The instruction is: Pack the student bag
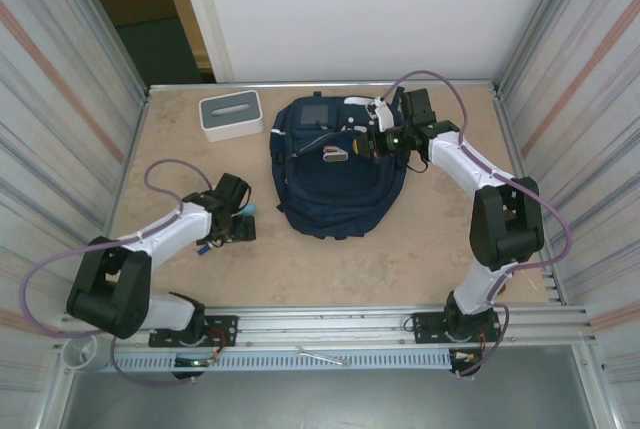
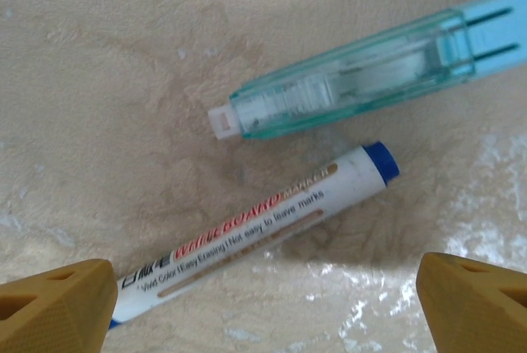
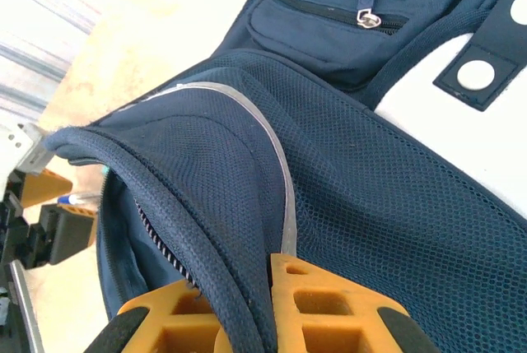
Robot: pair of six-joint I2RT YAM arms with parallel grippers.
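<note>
**While the Bag Mouth Is Held Open: Aligning for the Marker Pick**

Because the left gripper (image 2: 263, 304) stands with its fingers (image 2: 53, 304) spread wide above the table (image 1: 300, 269), the next move turns on the whiteboard marker (image 2: 255, 242) lying between them. In the left wrist view its long axis runs diagonally, from beside the left finger up towards the right, blue cap nearest that finger. A teal dispenser (image 2: 370, 69) lies just beyond it, nearly parallel and apart from it. A closing stroke across the barrel likely needs a wrist rotation first.

The student bag (image 1: 335, 184) lies flat at mid-table, well to the right of the left gripper (image 1: 238, 221). The right gripper (image 1: 352, 149) is at the bag, pinching its corded opening edge (image 3: 206, 262). The bag is navy mesh fabric with a grey reflective stripe and a zipped front pocket.
</note>
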